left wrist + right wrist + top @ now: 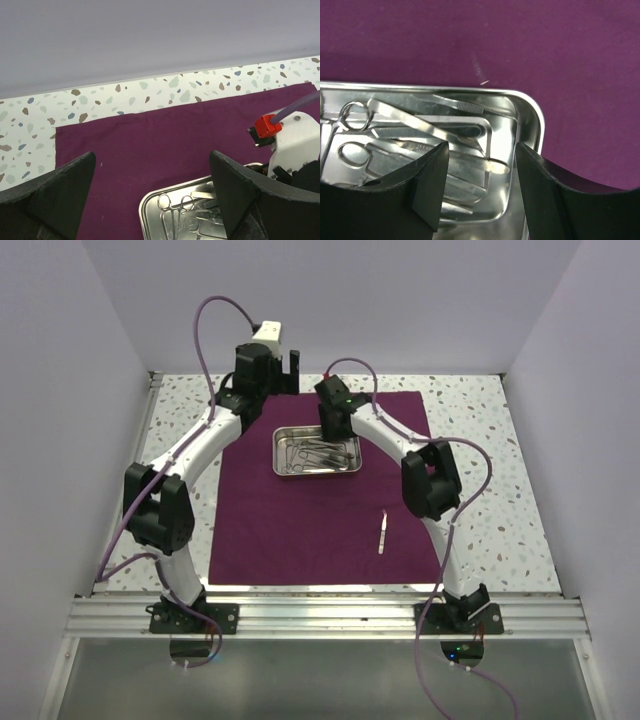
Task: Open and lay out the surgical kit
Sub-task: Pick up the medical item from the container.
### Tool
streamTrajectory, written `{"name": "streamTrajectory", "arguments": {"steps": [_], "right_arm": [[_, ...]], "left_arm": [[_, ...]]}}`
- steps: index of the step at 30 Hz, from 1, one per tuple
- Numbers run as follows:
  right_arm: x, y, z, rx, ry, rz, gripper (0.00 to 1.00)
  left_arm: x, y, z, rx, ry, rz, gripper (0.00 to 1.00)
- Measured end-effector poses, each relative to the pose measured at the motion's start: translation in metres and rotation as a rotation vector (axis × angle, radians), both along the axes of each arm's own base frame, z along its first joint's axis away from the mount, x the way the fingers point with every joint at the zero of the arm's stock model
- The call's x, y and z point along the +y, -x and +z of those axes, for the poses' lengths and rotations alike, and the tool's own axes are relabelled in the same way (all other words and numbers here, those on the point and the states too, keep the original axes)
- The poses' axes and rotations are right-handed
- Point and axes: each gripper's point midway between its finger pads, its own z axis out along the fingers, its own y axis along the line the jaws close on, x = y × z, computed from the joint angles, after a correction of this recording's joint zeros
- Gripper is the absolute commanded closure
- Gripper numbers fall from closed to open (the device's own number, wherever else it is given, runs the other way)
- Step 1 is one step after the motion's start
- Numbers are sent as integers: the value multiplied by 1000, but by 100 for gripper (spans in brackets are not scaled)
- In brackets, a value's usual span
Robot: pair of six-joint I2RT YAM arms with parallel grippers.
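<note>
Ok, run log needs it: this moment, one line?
cloth spread; tray on cloth, instruments inside; one instrument laid out; right hand open over tray; left hand open

**Tray on the purple cloth, one tool lying out**

The purple cloth [300, 525] is lying flat and open on the speckled table [480, 440]. The shiny tray [316, 474] is sitting on the far part of the cloth, and a few silver tools [312, 454] are lying inside it. One small silver tool [382, 532] is lying by itself on the cloth, nearer the arms and well apart from the tray. The right gripper [335, 428] is hanging over the tray's far side. The left gripper [288, 368] is hanging over the far left part of the cloth
</note>
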Motion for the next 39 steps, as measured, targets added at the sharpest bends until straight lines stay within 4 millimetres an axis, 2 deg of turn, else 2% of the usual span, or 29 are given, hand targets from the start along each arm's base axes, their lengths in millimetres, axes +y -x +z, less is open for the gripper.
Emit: {"name": "streamTrajectory", "arguments": {"steps": [4, 7, 11, 19, 27, 31, 32, 34, 35, 37, 39], "right_arm": [[-2, -8, -13, 15, 1, -1, 40], [0, -7, -28, 46, -3, 11, 40], [7, -8, -28, 35, -37, 26, 40], [10, 8, -33, 59, -87, 70, 41], [21, 7, -33, 55, -130, 107, 41], [25, 3, -27, 43, -140, 121, 57], [27, 1, -25, 38, -145, 127, 64], [29, 0, -23, 37, -155, 138, 68], [30, 1, -23, 38, -157, 139, 74], [30, 1, -24, 41, -156, 144, 78], [30, 1, -26, 45, -157, 146, 78]], "left_arm": [[-1, 0, 0, 1, 1, -5, 0], [-1, 0, 0, 1, 2, -5, 1], [0, 0, 0, 1, 2, -5, 1], [2, -1, 0, 1, 3, -1, 1], [2, -2, -3, 6, 1, -2, 1], [3, -3, -7, 13, -1, -1, 1], [3, -3, -8, 15, -2, -1, 1], [3, -3, -8, 16, -2, 0, 0], [3, -3, -8, 16, -2, 0, 1], [3, -4, -8, 16, -2, 0, 0], [3, -4, -8, 16, -2, 0, 1]]}}
